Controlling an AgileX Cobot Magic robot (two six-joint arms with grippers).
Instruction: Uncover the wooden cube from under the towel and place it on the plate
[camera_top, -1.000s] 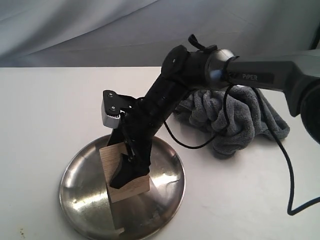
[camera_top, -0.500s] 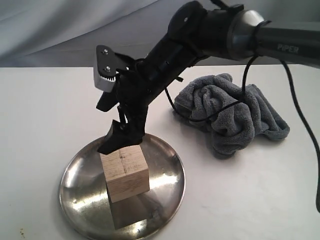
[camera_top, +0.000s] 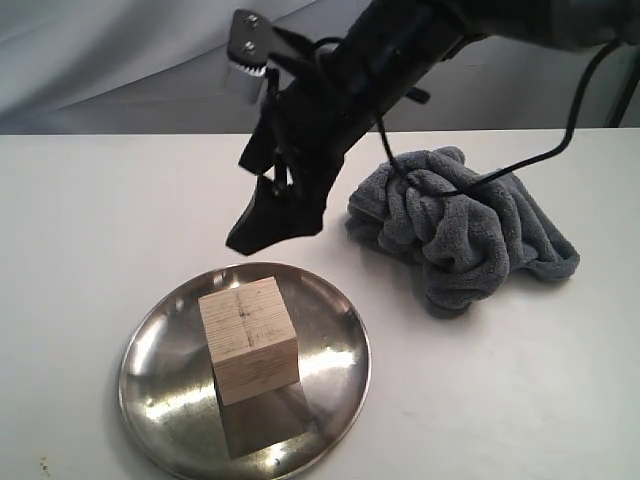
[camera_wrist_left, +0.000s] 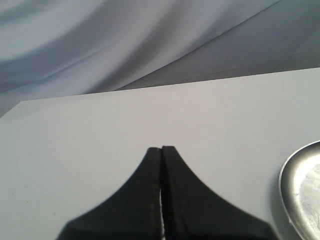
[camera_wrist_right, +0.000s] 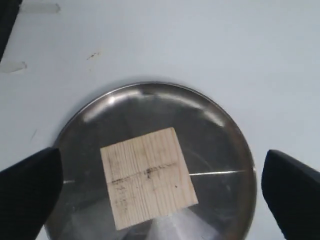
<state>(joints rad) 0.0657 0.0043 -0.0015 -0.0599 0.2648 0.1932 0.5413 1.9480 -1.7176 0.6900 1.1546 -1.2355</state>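
Observation:
The wooden cube stands on the plate, nothing touching it. My right gripper hangs open above the plate's far edge, well clear of the cube. In the right wrist view I look straight down on the cube in the plate, with the right gripper spread wide and its fingers at either side. The towel lies bunched on the table to the right of the plate. My left gripper is shut and empty over bare table, the plate's rim beside it.
The white table carries only the plate and towel. A grey cloth backdrop hangs behind its far edge. The right arm's black cable droops over the towel.
The right gripper let go of the cube on the plate, then rose and drew back toward the far side. The cube stays put.

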